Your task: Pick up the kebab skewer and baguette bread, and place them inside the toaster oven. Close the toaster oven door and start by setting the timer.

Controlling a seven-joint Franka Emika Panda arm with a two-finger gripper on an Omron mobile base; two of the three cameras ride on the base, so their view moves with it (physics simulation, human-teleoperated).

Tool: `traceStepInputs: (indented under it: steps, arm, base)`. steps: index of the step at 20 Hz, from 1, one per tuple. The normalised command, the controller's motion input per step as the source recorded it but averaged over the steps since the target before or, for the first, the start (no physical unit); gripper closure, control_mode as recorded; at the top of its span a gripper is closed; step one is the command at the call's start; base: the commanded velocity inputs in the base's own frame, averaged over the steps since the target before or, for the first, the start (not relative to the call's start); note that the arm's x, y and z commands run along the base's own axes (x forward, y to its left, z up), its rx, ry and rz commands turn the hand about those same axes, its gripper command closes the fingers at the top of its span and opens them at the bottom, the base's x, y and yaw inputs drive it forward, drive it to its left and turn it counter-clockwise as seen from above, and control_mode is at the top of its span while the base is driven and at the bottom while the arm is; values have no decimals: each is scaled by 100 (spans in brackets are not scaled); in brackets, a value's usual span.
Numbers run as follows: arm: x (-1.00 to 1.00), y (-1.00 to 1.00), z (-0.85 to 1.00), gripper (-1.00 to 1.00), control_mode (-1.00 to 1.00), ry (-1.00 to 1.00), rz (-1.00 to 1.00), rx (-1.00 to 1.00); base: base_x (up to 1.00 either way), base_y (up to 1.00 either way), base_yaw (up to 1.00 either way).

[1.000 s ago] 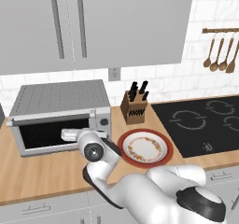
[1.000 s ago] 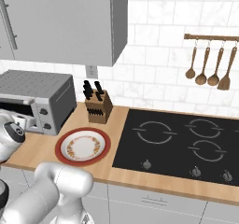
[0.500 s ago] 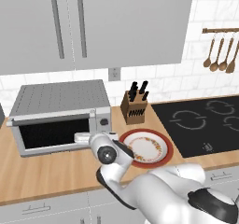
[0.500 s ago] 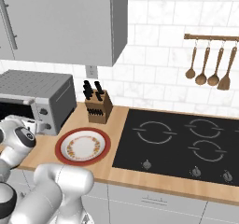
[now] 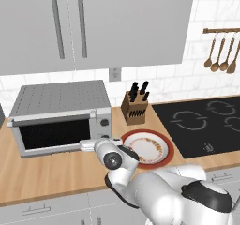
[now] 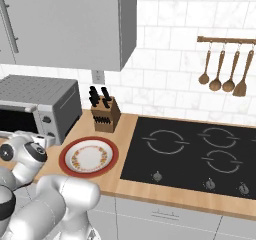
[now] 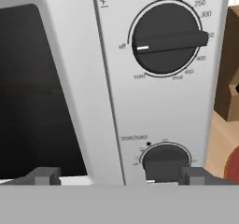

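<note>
Silver and boxy, the toaster oven sits on the wooden counter with its long side along the wall, its ribbed top up and its dark-glass door shut, facing the arm. The gripper hangs close before the lower of two round black knobs, fingers spread wide and holding nothing. A red-rimmed round plate lies just right of the oven.

silver toaster oven, red-rimmed plate
</note>
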Motion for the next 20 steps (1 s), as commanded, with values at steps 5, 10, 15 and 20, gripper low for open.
traceStepInputs:
  steps: [5,10,15,20]
  arm:
    - [30,-4,-4,-100,-100,0,2,0]
    - [3,-19,-6,-100,-100,0,1,0]
    - [0,-17,-10,-100,-100,0,0,0]
    - [0,-22,-6,-100,-100,0,0,0]
  base:
    - [0,0,0]
    - [0,0,0]
    - [0,0,0]
    - [0,0,0]
